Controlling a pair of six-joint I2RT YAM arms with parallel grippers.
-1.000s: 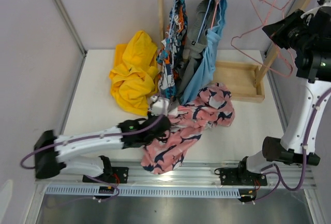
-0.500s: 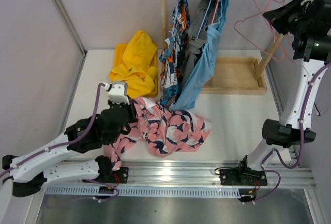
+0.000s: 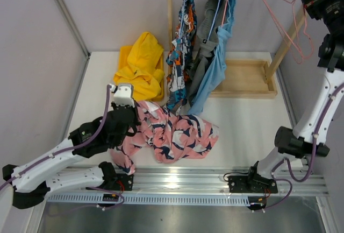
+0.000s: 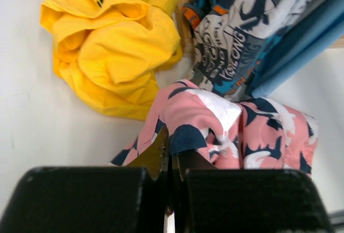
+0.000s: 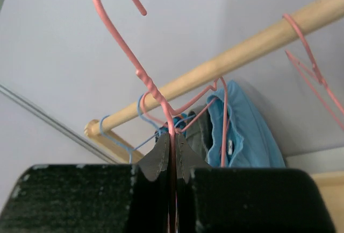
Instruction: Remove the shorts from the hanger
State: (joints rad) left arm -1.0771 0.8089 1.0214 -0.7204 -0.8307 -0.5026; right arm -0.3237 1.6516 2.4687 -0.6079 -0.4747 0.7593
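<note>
left arm is held well above the table (image 3: 252, 125), stretched out from its base at the near left corner, elbow raised a bit and wrist angled toward the back. the left pincer (image 4: 170, 144) is pinched together on a fold of the pink shorts (image 3: 177, 136), the ones with the navy-white print. those are off any hanger, crumpled on the table and trailing off to the right of that pincer, with one flap dropping toward the near edge below it. just ahead and left of the pincer the yellow shorts (image 3: 141, 69) sit in a heap, apart from the fingers. ahead and to the right hang the blue-orange-white print pair (image 3: 180, 44), the grey pair (image 3: 203, 34) and the light blue pair (image 3: 215, 71), bunched together under the wooden rail (image 5: 252, 44), their hems coming down close to the pink fabric. right arm is the opposite: standing tall, elbow low by the table's right side, forearm going up so the right pincer (image 5: 173, 146) sits at rail height at the far right end. it's clamped on the twisted neck of a pink wire hanger (image 5: 146, 85), hook poking up past the fingertips against the wall, and the three hung pairs show just beyond the tips.
</note>
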